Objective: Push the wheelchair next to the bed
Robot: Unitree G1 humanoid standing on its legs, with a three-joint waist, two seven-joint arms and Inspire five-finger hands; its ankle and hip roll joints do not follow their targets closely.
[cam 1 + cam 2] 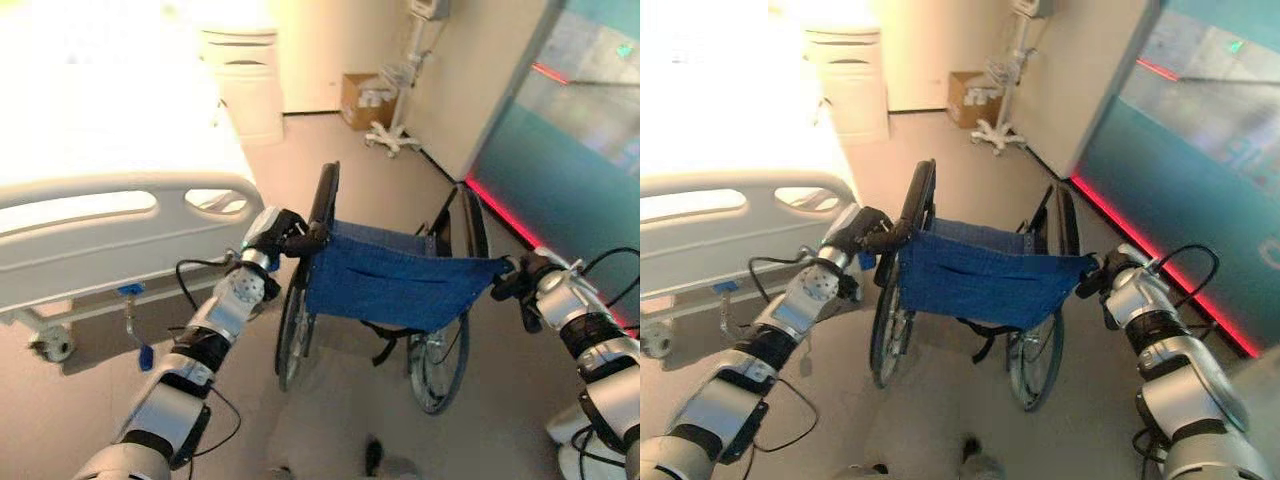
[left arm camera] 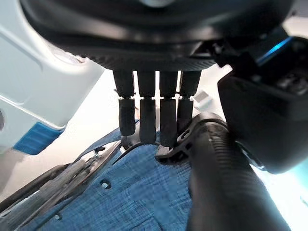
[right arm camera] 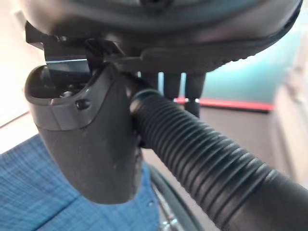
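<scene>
Wheelchair (image 1: pixel 400 280) stands on the floor just right of the bed (image 1: pixel 110 230), blue denim-like back sling facing the robot, spoked wheels below. Left robot hand (image 1: pixel 285 235) wraps the left ribbed black push grip (image 2: pixel 216 183); right robot hand (image 1: pixel 1102 272) is clamped on the right ribbed grip (image 3: pixel 202 154) (ridges plain in wrist views). Bed has a moulded white rail with oval cutouts. Beyond: cardboard box (image 1: pixel 362 100), wheeled stand (image 1: pixel 395 135).
</scene>
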